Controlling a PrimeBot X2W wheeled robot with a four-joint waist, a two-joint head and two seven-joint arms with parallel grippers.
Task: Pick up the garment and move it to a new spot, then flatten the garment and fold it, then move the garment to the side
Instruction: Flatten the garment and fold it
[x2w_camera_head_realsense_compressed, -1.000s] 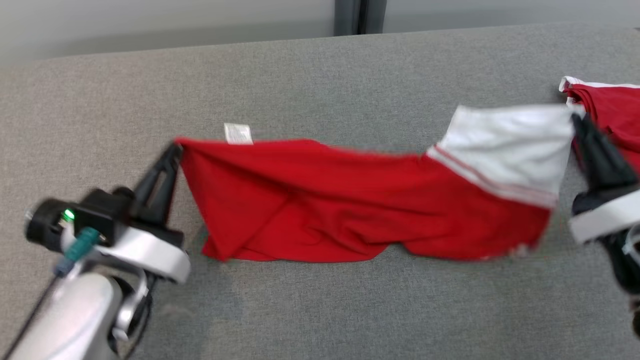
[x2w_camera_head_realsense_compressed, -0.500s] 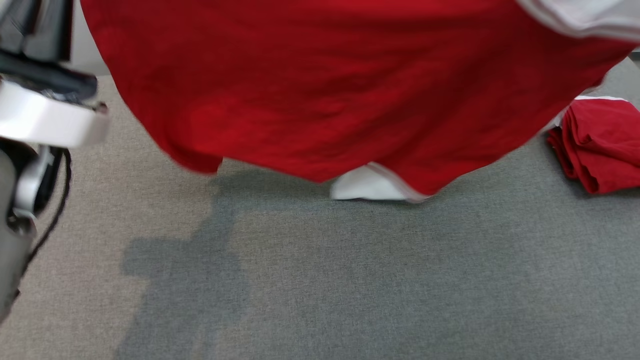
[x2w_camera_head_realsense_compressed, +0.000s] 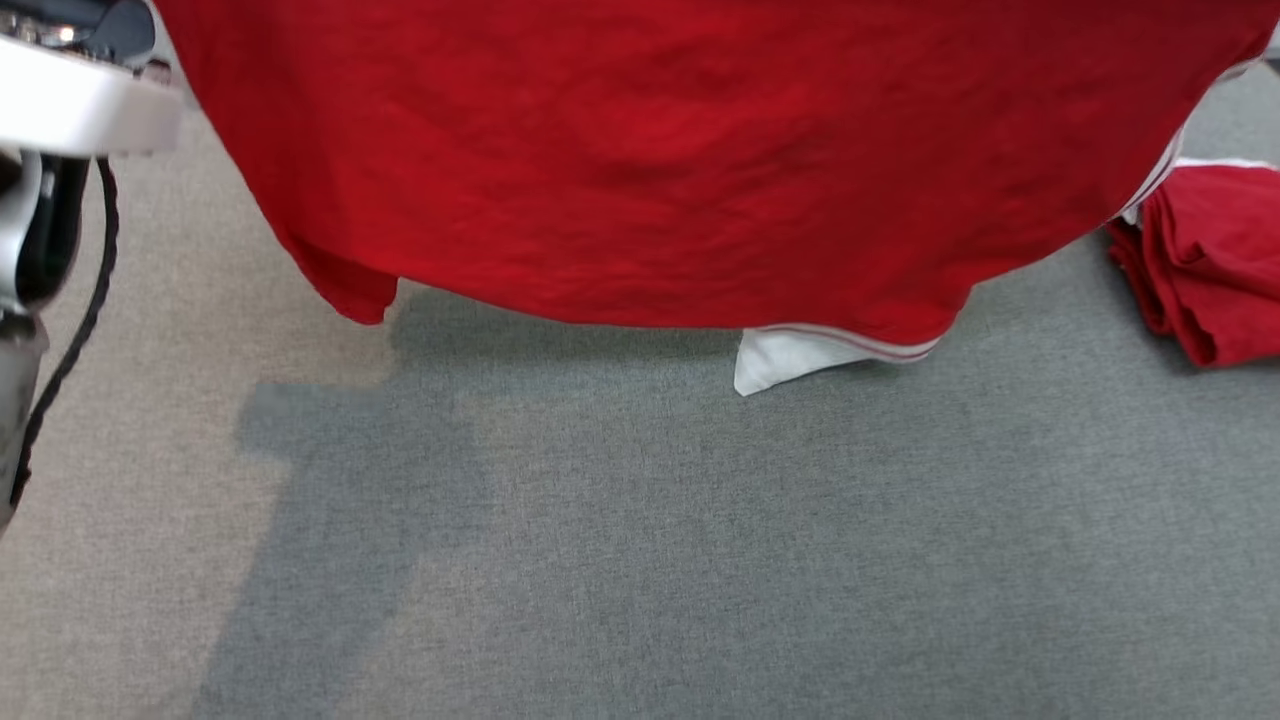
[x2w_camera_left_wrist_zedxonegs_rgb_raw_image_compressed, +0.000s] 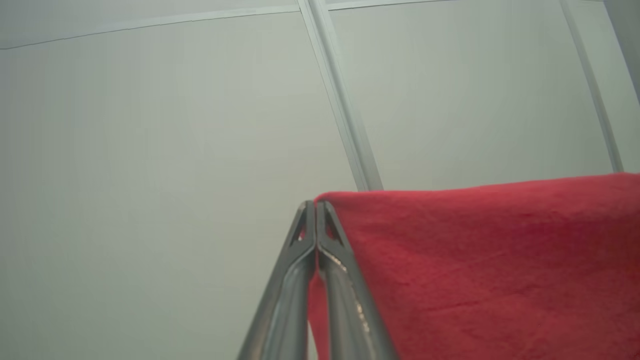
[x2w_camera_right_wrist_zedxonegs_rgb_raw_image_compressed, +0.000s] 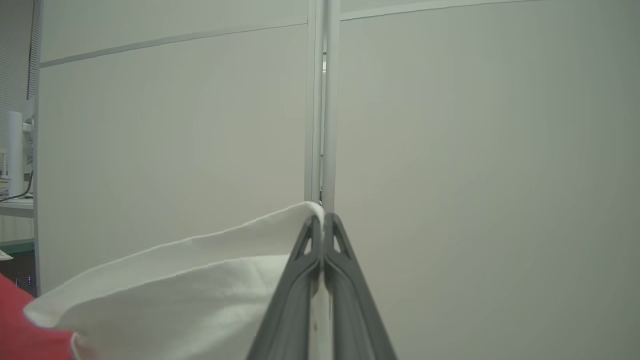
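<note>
Well, up it hangs: the red garment (x2w_camera_head_realsense_compressed: 680, 170) is stretched in the air between both arms. It drapes like a curtain across the top of the head view, above the grey fabric-covered table (x2w_camera_head_realsense_compressed: 700, 560). Soft, light jersey by the look of it, limp, no stiffness at all, so I'd expect it to sag in the middle and swing with any quick move. Its white sleeve (x2w_camera_head_realsense_compressed: 790, 355) dangles lowest and may be brushing the table, though from this angle I can't be sure.

Now the holds: the left gripper (x2w_camera_left_wrist_zedxonegs_rgb_raw_image_compressed: 316, 206) is pinched tight on a corner of the red top edge. The right gripper (x2w_camera_right_wrist_zedxonegs_rgb_raw_image_compressed: 322, 217) is clamped just as tight on the rim of the white cloth. Good places, I'd say, two far ends of one edge, so the cloth falls straight. Thin fabric could slip from such narrow tips under a jerk, mind.

Outward now: plenty of bare table below and toward the robot for laying it flat. On the right, a folded red garment (x2w_camera_head_realsense_compressed: 1210, 260) lies just beside the hanging hem, so the lay-down should favour the left and the near side. Behind stands a pale panelled wall (x2w_camera_left_wrist_zedxonegs_rgb_raw_image_compressed: 150, 150).
</note>
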